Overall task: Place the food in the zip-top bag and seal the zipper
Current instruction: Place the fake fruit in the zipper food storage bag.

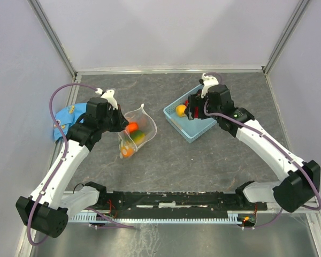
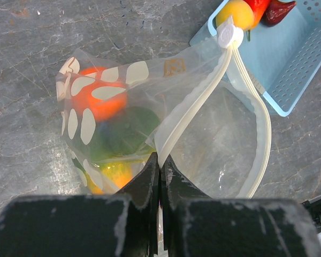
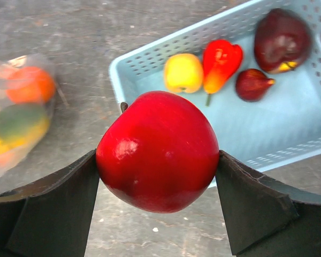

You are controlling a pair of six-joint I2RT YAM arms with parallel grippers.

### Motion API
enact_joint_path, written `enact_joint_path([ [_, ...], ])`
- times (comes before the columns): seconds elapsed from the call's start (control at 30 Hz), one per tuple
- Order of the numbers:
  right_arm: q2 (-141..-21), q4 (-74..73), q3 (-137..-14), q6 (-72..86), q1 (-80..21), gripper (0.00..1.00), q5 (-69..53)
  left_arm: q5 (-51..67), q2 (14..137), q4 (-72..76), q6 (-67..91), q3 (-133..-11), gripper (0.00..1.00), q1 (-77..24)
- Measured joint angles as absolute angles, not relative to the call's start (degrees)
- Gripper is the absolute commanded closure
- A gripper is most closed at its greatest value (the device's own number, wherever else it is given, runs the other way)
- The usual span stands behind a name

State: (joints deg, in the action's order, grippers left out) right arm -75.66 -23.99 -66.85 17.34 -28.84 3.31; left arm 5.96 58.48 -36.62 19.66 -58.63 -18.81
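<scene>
The clear zip-top bag (image 2: 214, 134) with white dots lies mouth open toward the basket, and its whitish zipper (image 2: 198, 104) ends in a white slider (image 2: 228, 35). My left gripper (image 2: 160, 160) is shut on the bag's near mouth edge. Inside sit orange (image 2: 99, 104), green (image 2: 125, 131) and yellow-orange (image 2: 115, 174) food. My right gripper (image 3: 157, 160) is shut on a glossy red apple (image 3: 158, 144), held above the table at the near-left edge of the blue basket (image 3: 289, 123). Yellow (image 3: 183, 72), red-orange (image 3: 219, 61) and two maroon pieces (image 3: 281, 37) remain in the basket.
A blue patterned cloth (image 1: 69, 115) lies at the left edge of the table, behind the left arm. The basket (image 1: 195, 131) sits right of the bag (image 1: 142, 128). Grey walls and metal rails surround the dark stone-patterned tabletop.
</scene>
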Motion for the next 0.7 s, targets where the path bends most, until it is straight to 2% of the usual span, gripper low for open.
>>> enact_joint_path([
  [0.27,-71.66,-18.17,-63.48,23.33,-35.05,0.28,-1.52,6.44,58.50,-36.45,19.64,-58.59,0.97,-18.81],
  [0.7,-75.81,-6.48,-64.69,29.36,-47.20,0.28,-5.89,7.97,58.48,-36.14,19.16,-58.24,0.97,-18.81],
])
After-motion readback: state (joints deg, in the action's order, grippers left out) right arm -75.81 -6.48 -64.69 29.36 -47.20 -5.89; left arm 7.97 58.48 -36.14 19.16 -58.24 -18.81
